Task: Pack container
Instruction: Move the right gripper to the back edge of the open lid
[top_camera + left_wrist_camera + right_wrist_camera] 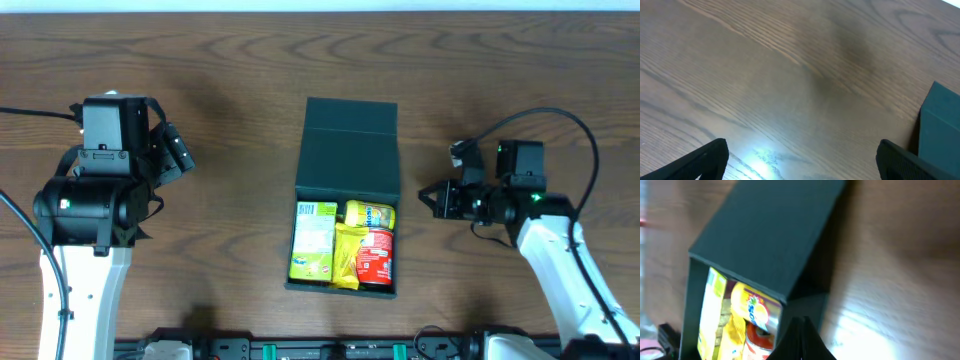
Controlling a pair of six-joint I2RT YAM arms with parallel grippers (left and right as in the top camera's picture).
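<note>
overhead puts the container [350, 185] in the middle of the table [230, 60], straight ahead of the right claw [428, 198], whose tip points at the box's side wall from just beside it, not touching. the lid [770, 235] is swung up on the far hinge, so box and flap together run long from the robot's side to the far side, crosswise to the right claw's line of aim. in the right wrist view the flap seems to lean over the back of the contents, though blur hides how steeply. inside lie a green-yellow carton [313, 240], a yellow packet [347, 258] and a red can [375, 257], packed close.

the right claw looks pressed closed on nothing: its fingers [800, 340] show as a single dark wedge. the left claw [178, 150] is spread wide and empty, one finger [705, 160] low in each corner of its own view. the container sits well apart from it, with only a corner showing off to its right.

the right arm is clearly the nearer one. any push on the flap would probably come from its side, toward the robot.
</note>
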